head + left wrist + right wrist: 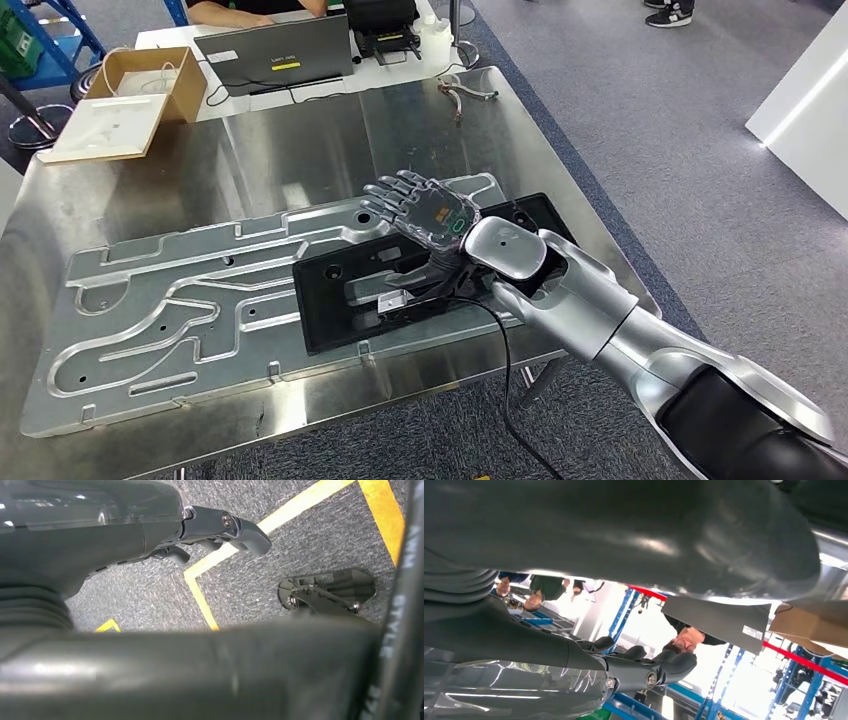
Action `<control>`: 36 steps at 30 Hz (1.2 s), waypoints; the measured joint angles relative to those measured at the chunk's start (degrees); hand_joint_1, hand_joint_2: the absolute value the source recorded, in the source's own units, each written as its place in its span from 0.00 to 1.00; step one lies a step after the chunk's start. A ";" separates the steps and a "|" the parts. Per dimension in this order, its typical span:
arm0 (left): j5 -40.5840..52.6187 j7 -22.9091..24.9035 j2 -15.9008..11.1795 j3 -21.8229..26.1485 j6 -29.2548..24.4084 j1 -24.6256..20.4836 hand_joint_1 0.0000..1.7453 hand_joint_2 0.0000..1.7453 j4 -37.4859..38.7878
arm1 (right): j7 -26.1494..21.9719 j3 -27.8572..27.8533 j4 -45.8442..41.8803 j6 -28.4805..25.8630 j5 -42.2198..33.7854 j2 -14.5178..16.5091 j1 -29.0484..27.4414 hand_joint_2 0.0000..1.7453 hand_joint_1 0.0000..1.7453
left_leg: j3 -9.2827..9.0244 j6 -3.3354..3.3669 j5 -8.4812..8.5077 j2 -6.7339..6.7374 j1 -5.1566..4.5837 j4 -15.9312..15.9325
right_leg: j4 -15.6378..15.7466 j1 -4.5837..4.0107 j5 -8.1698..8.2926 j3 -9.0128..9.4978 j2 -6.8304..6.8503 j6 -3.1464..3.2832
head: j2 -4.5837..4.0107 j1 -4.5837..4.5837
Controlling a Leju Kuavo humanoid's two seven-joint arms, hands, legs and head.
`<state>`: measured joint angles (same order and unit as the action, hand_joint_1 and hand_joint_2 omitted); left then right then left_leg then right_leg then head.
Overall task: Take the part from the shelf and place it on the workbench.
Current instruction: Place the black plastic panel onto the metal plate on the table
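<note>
The black rectangular part (335,300) lies flat on a large silver grooved plate (150,300) on the steel workbench (300,140). My right hand (425,212) hovers over the part's middle, fingers spread and pointing mostly left, with nothing in it. In the right wrist view the right hand (634,670) has its fingers stretched out and holds nothing. My left hand (220,527) hangs over the carpeted floor, fingers loosely extended and holding nothing.
At the bench's far side are a laptop (275,55), a cardboard box (150,80), a white tray (105,125), a metal hand tool (465,92) and a seated person (255,8). A black cable (510,370) hangs off the near edge. Yellow floor tape (235,547) runs below.
</note>
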<state>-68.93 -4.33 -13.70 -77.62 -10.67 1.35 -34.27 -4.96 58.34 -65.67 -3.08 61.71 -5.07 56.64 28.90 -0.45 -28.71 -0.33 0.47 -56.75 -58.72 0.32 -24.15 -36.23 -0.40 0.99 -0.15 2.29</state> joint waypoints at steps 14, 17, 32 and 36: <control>-0.88 -0.34 -0.49 -1.69 -0.98 -0.47 0.00 0.00 -0.42 | 0.62 -0.12 -3.60 -2.15 -0.02 -0.16 -0.17 0.00 0.00 | -1.42 1.83 2.73 0.59 0.59 3.50 | -2.36 0.20 -1.86 -1.23 -0.19 -1.48 | 0.00 -0.02; -1.35 -0.33 -0.48 -2.19 -1.40 -0.59 0.00 0.00 -0.61 | 0.92 -0.13 -4.39 -2.45 0.11 -0.40 -0.71 0.00 0.00 | -1.20 1.83 2.94 0.84 0.77 3.53 | -12.41 0.97 -6.26 -5.77 -0.06 -2.30 | 0.00 -0.02; -3.37 -0.93 -1.13 -4.11 -2.74 -0.86 0.00 0.00 -2.26 | 0.71 0.05 -11.93 -5.86 2.09 -0.44 -3.07 0.00 0.00 | 6.70 -1.97 -8.30 0.73 1.92 -14.94 | -2.08 1.36 0.13 -2.29 0.28 0.01 | 0.00 0.05; -3.79 -1.01 -1.49 -4.34 -3.26 -0.87 0.00 0.00 -2.71 | 0.83 0.46 -13.46 -5.28 1.74 -0.42 -3.87 0.00 0.00 | 2.27 -0.65 -5.49 0.72 1.20 -9.70 | -2.09 0.65 1.55 -3.65 0.29 0.13 | 0.00 0.04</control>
<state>-72.72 -5.33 -15.19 -81.97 -13.92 0.48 -36.98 -4.14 58.80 -79.13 -8.37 63.45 -5.49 52.77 31.17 -1.09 -34.19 0.39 1.68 -66.45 -60.81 0.97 -22.60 -39.89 -0.10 1.12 -0.15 2.34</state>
